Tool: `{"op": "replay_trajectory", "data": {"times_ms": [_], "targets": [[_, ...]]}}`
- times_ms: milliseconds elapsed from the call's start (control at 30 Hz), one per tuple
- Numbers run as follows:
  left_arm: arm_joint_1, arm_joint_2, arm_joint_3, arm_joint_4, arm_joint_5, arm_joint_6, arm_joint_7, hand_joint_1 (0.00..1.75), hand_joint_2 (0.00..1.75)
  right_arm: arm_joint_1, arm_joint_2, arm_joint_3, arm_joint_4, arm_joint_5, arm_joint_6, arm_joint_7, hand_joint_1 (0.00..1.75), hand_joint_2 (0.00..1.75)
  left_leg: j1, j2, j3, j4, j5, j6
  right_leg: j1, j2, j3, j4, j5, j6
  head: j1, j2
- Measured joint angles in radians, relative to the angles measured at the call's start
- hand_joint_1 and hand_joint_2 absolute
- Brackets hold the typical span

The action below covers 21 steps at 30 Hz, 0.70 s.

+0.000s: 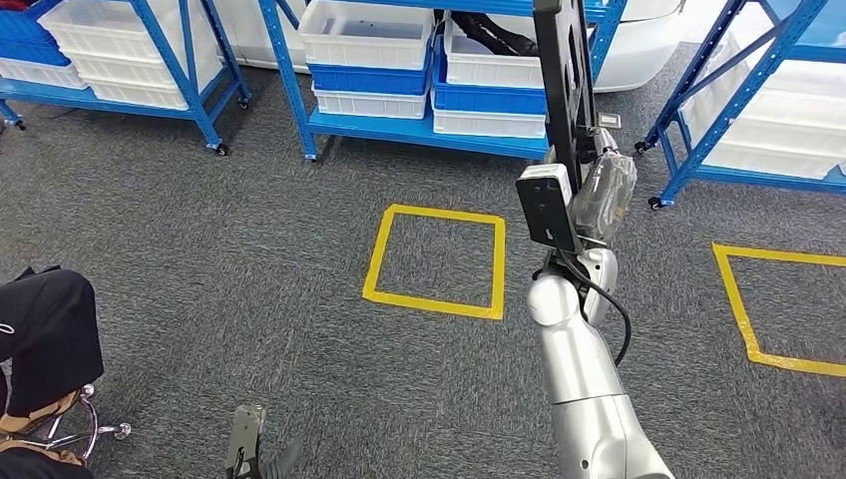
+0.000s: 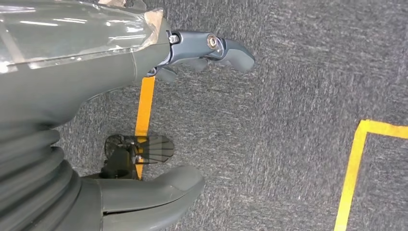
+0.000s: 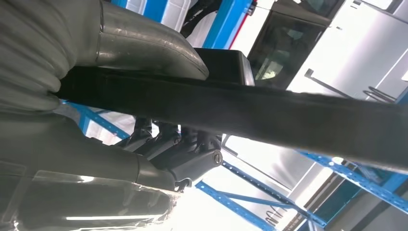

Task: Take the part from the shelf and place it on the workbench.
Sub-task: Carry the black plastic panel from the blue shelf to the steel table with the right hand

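Note:
The part [image 1: 562, 80] is a long, flat black bar. My right hand [image 1: 605, 190] holds it up in front of the blue shelf, with the bar rising past the top of the head view. In the right wrist view the thumb [image 3: 144, 48] lies over the black part [image 3: 288, 115] and the dark fingers [image 3: 192, 159] wrap around its other side. My left hand [image 2: 72, 96] hangs above the grey carpet. Its fingers [image 2: 211, 48] and thumb [image 2: 154, 192] are apart with nothing between them.
Blue shelving [image 1: 419, 125] with white and blue bins [image 1: 367, 35] runs along the back. Two yellow tape squares [image 1: 436, 261] [image 1: 773, 309] mark the carpet. A person's dark-clothed leg [image 1: 45, 329] and a stool base [image 1: 85, 429] sit at the lower left.

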Motion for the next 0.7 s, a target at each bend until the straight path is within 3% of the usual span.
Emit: {"op": "replay_trajectory", "data": {"times_ms": [100,133,167,200,267,300,333,467,533,600,633,667,700], "targets": [[0.003,0.000,0.000,0.000,0.000,-0.001,0.000,0.00,1.75,0.005,-0.001,-0.001,-0.001,0.000,0.000,0.000,1.75,1.75,0.004,-0.007,0.001,-0.007,0.006,0.002,-0.009,0.001,-0.083,0.183,-0.087,-0.003,0.006,0.000],[0.005,0.000,0.000,0.000,0.000,-0.001,0.000,0.00,1.75,0.010,-0.002,-0.001,-0.001,0.000,0.000,0.000,1.75,1.75,0.004,-0.011,-0.001,-0.007,0.008,0.000,-0.014,0.001,-0.105,0.233,-0.104,0.001,0.006,0.000],[0.008,0.000,0.000,0.000,0.000,-0.001,0.000,0.00,1.75,0.015,-0.002,-0.002,-0.001,0.000,0.000,0.000,1.75,1.75,0.006,-0.017,-0.004,-0.006,0.010,-0.003,-0.019,0.001,-0.110,0.246,-0.105,0.009,0.006,0.000],[0.009,0.000,0.000,0.000,0.000,-0.001,0.000,0.00,1.75,0.017,-0.002,-0.002,-0.002,0.000,0.000,0.000,1.75,1.75,0.009,-0.023,-0.008,-0.003,0.012,-0.007,-0.024,0.001,-0.092,0.216,-0.091,0.021,0.006,0.000],[0.011,0.001,0.000,0.000,0.000,-0.002,0.000,0.00,1.75,0.018,-0.003,-0.003,-0.002,0.000,0.000,0.000,1.75,1.75,0.015,-0.036,-0.019,0.008,0.016,-0.021,-0.035,0.014,-0.021,0.083,-0.045,0.046,0.008,0.000],[0.011,0.001,0.001,0.000,0.000,-0.002,0.000,0.00,1.75,0.018,-0.002,-0.003,-0.002,0.000,0.000,0.000,1.75,1.75,0.015,-0.042,-0.025,0.017,0.017,-0.029,-0.038,0.022,0.007,0.030,-0.027,0.049,0.009,0.000],[0.011,0.002,0.001,-0.001,0.000,-0.003,0.000,0.00,1.75,0.019,-0.002,-0.003,-0.003,0.000,0.000,0.001,1.75,1.75,0.015,-0.048,-0.030,0.022,0.018,-0.038,-0.039,0.027,0.021,0.002,-0.017,0.045,0.009,0.000],[0.017,0.004,0.001,-0.001,0.000,-0.003,0.000,0.00,1.75,0.021,0.003,-0.007,-0.006,0.000,-0.001,0.002,1.75,1.75,0.020,-0.049,-0.043,0.028,0.022,-0.060,-0.030,0.014,0.013,0.008,0.001,0.005,0.001,0.000],[0.018,0.004,0.001,-0.001,0.000,-0.003,0.000,0.00,1.75,0.022,0.005,-0.008,-0.011,0.002,-0.001,0.004,1.75,1.75,0.023,-0.026,-0.075,0.104,-0.033,-0.064,-0.028,0.003,0.008,0.007,0.011,-0.010,-0.006,0.000],[0.018,0.004,0.001,-0.001,0.000,-0.002,0.000,0.00,1.75,0.025,0.006,-0.011,-0.017,0.005,-0.002,0.006,1.75,1.75,0.021,-0.007,-0.129,0.250,-0.118,-0.065,-0.020,-0.010,0.002,0.007,0.016,-0.017,-0.011,0.000],[0.019,0.004,0.001,-0.001,0.000,-0.002,0.000,0.00,1.75,0.027,0.005,-0.012,-0.019,0.007,-0.002,0.007,1.75,1.75,0.021,-0.004,-0.148,0.310,-0.145,-0.065,-0.016,-0.017,-0.001,0.008,0.017,-0.019,-0.012,0.000],[0.019,0.004,0.001,-0.001,0.000,-0.001,0.000,0.00,1.75,0.030,0.005,-0.013,-0.020,0.008,-0.002,0.007,1.75,1.75,0.021,-0.002,-0.151,0.338,-0.157,-0.062,-0.012,-0.025,-0.003,0.008,0.018,-0.020,-0.012,0.000],[0.020,0.004,0.001,-0.001,0.000,-0.001,0.000,0.00,1.75,0.032,0.005,-0.015,-0.021,0.008,-0.002,0.007,1.75,1.75,0.019,0.000,-0.131,0.322,-0.151,-0.056,-0.008,-0.033,-0.004,0.008,0.018,-0.021,-0.013,0.000]]}}
